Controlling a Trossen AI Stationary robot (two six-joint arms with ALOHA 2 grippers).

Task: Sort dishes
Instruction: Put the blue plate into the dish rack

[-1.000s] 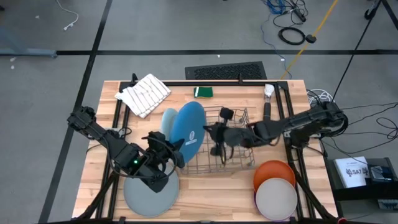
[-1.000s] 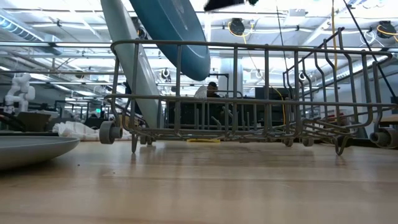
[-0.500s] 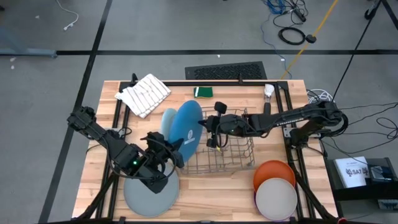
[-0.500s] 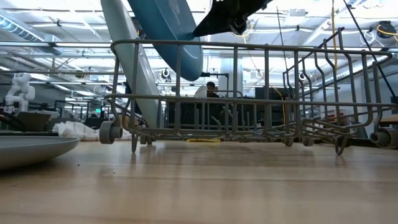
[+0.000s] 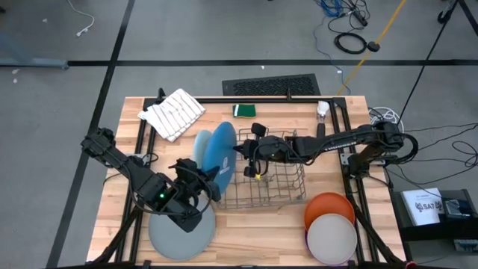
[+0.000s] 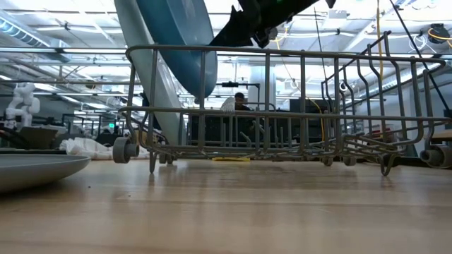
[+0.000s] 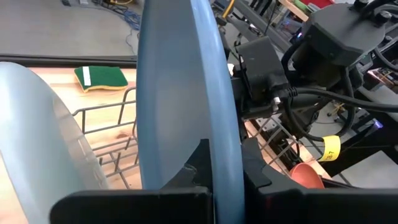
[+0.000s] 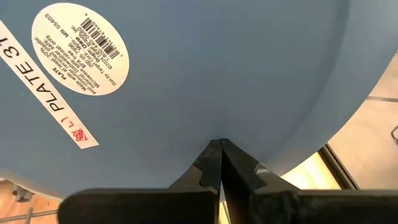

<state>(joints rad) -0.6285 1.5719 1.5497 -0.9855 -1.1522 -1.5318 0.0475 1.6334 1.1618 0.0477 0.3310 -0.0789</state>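
Note:
My left gripper (image 5: pixel 211 178) is shut on a darker blue plate (image 5: pixel 222 153), which stands on edge over the left end of the wire rack (image 5: pixel 272 175). My right gripper (image 5: pixel 240 149), shut, reaches across the rack and meets the plate's labelled underside (image 8: pixel 186 74). Behind it, a light blue plate (image 5: pixel 201 146) leans in the rack's left end. A grey plate (image 5: pixel 181 228) lies flat on the table near the left front. At the front right lies a stack of an orange plate (image 5: pixel 328 205), an off-white one (image 5: pixel 333 237) and a purple one. My left gripper pinches the darker blue plate's rim (image 7: pixel 222 155), one finger (image 7: pixel 193 169) on each face, coming slantwise from the table's near left. The plate stands nearly upright, and its lower edge (image 6: pixel 199 90) hangs inside the rack, clear of the rack's floor. My right gripper presses its shut fingertips (image 8: pixel 221 149) against the plate's underside (image 8: pixel 224 127), near the lower part of that face. It comes almost level from the table's right.
A white striped cloth (image 5: pixel 173 112) and a green sponge (image 5: pixel 243 110) lie at the table's far edge. The rack's wire walls (image 6: pixel 282 113) stand below my right arm. Bare wood shows in front of the rack.
My right gripper has gone down and toward the table's left, up to the darker blue plate's underside, staying shut. The plate has tipped from a slant to nearly upright, and its lower edge has sunk deeper into the rack.

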